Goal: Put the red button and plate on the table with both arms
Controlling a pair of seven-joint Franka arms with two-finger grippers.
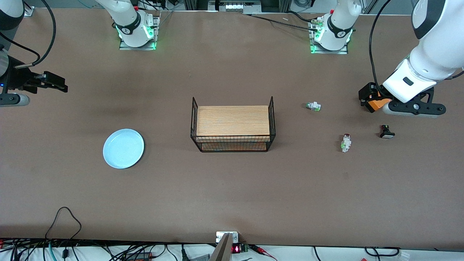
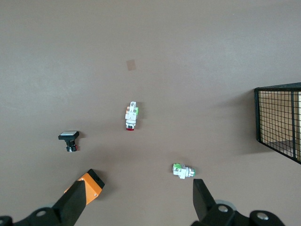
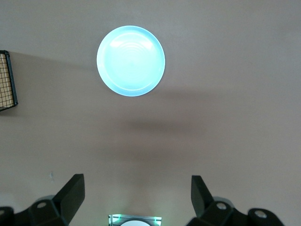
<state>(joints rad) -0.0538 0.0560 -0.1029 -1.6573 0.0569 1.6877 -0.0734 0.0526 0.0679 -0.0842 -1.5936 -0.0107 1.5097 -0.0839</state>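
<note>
The red button (image 1: 346,142) lies on its side on the brown table (image 1: 232,192) toward the left arm's end; it also shows in the left wrist view (image 2: 131,116). The light blue plate (image 1: 123,148) lies flat on the table toward the right arm's end, and it shows in the right wrist view (image 3: 130,61). My left gripper (image 1: 370,98) (image 2: 139,202) is open and empty, up over the table near the switches. My right gripper (image 1: 54,82) (image 3: 136,195) is open and empty, up over the table at the right arm's end, apart from the plate.
A black wire basket with wood inside (image 1: 233,125) stands mid-table between plate and switches. A white-green switch without a red cap (image 1: 313,106) (image 2: 183,171) and a black-based switch with a white cap (image 1: 386,132) (image 2: 69,140) lie near the red button.
</note>
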